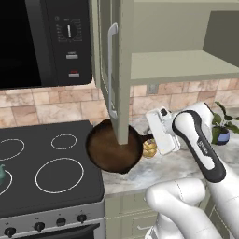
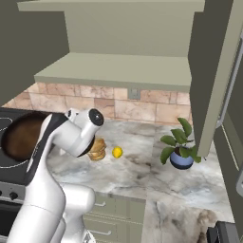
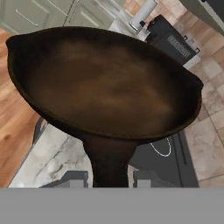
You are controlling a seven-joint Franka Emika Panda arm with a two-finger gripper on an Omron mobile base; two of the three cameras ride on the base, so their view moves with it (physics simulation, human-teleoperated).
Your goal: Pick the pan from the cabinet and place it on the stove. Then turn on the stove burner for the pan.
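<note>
The pan [image 1: 105,151] is a dark round skillet with a brownish inside. It hangs tilted toward the front above the seam between the stove [image 1: 28,196] and the marble counter, partly behind the open cabinet door [image 1: 112,70]. My gripper [image 1: 148,138] is shut on its black handle from the right. In the hand view the pan [image 3: 105,83] spreads wide, and its handle runs down between my gripper [image 3: 109,178] fingertips. The sage-green cabinet [image 2: 118,69] stands open with a bare shelf. The large single-ring stove burner [image 1: 59,175] lies left of the pan. From the right base view the pan [image 2: 19,135] sits behind my arm.
A black microwave [image 1: 42,42] hangs above the stove. A teal kettle [image 1: 2,175] sits at the stove's left edge, with black knobs [image 1: 39,227] along its front strip. On the counter are a bread item [image 2: 97,149], a lemon [image 2: 117,152] and a potted plant [image 2: 180,154].
</note>
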